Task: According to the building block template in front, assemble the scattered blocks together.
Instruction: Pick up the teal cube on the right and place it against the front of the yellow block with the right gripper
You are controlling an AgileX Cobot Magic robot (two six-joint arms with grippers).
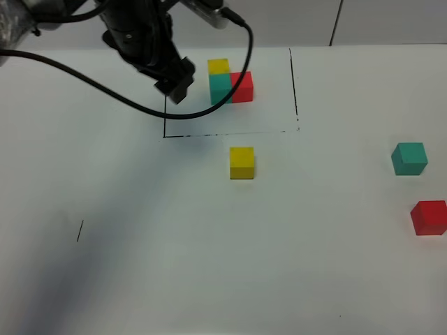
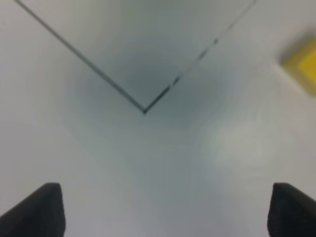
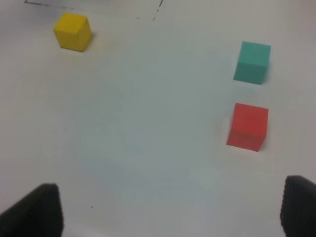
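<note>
1. Building block template is being displayed at the far side of the white desk. It is a black-lined rectangle in which three joined cubes are being shown as an L: yellow at the back, teal in front of it, and red touching the teal one on the right-arm side.
2. Left hand is being held above the outline's near corner on the left-arm side, just beside the joined trio. Its fingers are being held spread wide, released, with nothing between them. A risk is being judged here: the trio could be knocked by a careless sweep toward the loose cubes, and the reference would be spoiled.
3. Right hand is being seen only in its own wrist view, also released and empty. It is being held over bare desk, with all three loose cubes ahead of it.
4. Loose yellow cube is being found just outside the outline's near line, apart from the other two. If it is being used as the anchor, it could be shoved out of place while a neighbour is being pressed against it.
5. Loose teal cube and loose red cube are being found well away on the right-arm side, near each other. While widely spread fingers are being lowered over one, the other could be pushed. A cube could be twisted by an off-centre pinch, leaving gaps in the L. If the colours are being placed in the wrong order, a mirrored shape would be produced.
</note>
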